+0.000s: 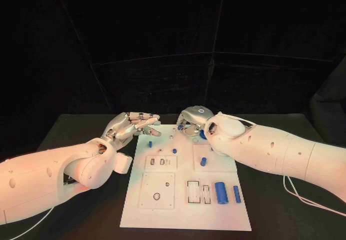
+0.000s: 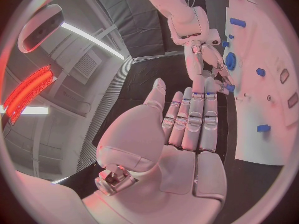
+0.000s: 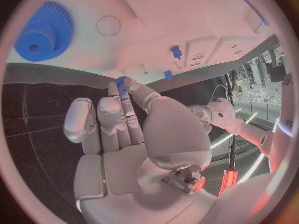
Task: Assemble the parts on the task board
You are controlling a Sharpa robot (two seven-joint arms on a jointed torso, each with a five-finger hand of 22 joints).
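Trouble, if it came, looked likeliest at the far edge of the task board (image 1: 186,212), where both hands were crowded together. The right hand (image 1: 193,120) hung over the board's far end with its fingers curled down, and in its own wrist view a small blue part (image 3: 120,79) sat pinched at the fingertips (image 3: 127,87), just off the board's edge. That hold looked slight; I judged a small twist could have let the piece slip and roll onto the black table (image 1: 86,135).

The left hand (image 1: 132,125) hovered beside the board's far left corner, fingers straight and apart, holding nothing. The two sets of fingers were near enough that a careless reach might have knocked one against the other.

A blue gear (image 3: 44,32) lay on the board near the right hand, and short blue pegs (image 1: 151,144) stood nearby; a sweep of the arm could have toppled them. Nearer the robot, two blue cylinders (image 1: 220,192) lay beside the slots, untouched. Much of the assembly seemed undone, and I could not tell which hole the pinched part was meant for.
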